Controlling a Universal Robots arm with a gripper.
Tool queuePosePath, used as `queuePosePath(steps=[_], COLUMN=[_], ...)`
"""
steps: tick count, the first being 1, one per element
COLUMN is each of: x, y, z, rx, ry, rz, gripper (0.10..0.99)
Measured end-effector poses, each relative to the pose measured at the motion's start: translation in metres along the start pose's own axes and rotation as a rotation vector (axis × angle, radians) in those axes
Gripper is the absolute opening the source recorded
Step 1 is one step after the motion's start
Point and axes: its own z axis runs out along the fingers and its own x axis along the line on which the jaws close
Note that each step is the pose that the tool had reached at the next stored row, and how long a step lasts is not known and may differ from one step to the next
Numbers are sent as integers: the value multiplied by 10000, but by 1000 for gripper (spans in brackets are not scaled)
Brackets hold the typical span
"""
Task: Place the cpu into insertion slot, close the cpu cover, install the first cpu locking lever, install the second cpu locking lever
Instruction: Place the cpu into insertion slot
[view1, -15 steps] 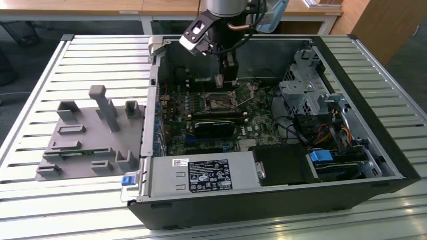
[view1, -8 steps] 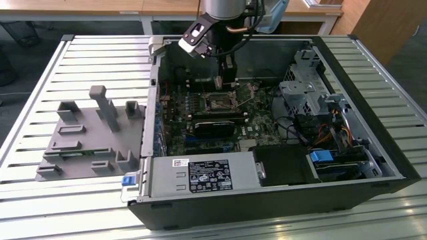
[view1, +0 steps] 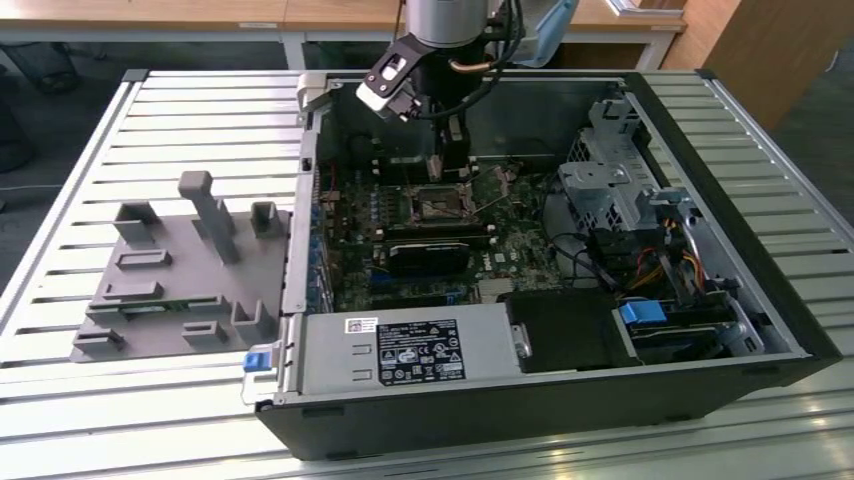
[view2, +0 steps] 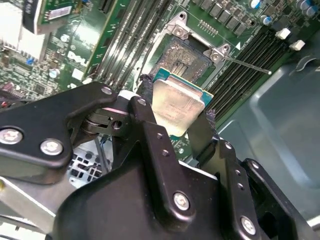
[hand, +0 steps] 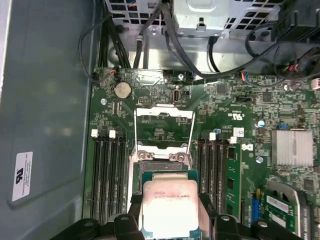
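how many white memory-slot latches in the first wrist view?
4: two white latches on one side of the cpu cover, two on the other. More may be hidden behind the end effector.

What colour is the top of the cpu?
Dull silver-grey; the cpu shows best in the second wrist view.

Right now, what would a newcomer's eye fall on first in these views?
The small flat square cpu with a dull silver-grey metal top, pinched between the black fingers, hangs close over the dark square insertion slot on the green board in both wrist views. Beyond it, the thin silvery cpu cover frame lies open. In the exterior view, the big open black computer case sits on a slatted metal table.
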Motion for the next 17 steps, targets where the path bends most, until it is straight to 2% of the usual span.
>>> queuePosePath(steps=[5, 11, 17], x=[44, 48, 51], y=[-8, -26, -39], z=[92, 197, 245], rx=[0, 0, 0], ry=[-9, -17, -16], rz=[108, 163, 162], gripper=[525, 525, 525])
